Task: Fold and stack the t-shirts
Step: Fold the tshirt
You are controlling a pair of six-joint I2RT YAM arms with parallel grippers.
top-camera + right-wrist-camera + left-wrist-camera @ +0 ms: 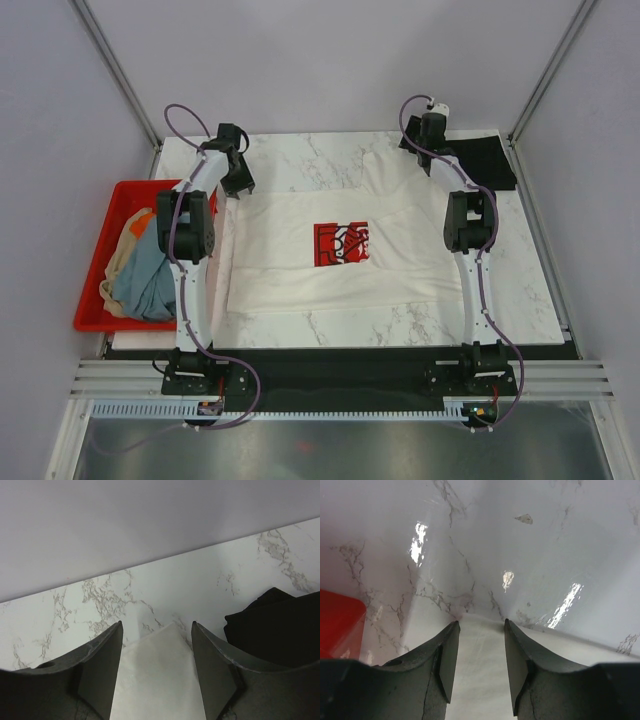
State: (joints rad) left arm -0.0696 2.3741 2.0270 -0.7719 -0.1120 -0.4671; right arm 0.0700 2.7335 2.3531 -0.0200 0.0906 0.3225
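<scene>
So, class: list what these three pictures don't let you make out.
- Heaped shirts in the red plastic crate: top view, left arm crosses them; count unclear.
- Black cloth t-shirt: top view, partly behind the right arm; cut off in right wrist view.
- Red rectangular print on the cream-white t-shirt: too small to read.

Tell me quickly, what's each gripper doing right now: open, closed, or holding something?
Left gripper: open, jaws either side of the cream-white t-shirt edge, nothing gripped.
Right gripper: open, over a corner of that shirt, nothing gripped.
</scene>
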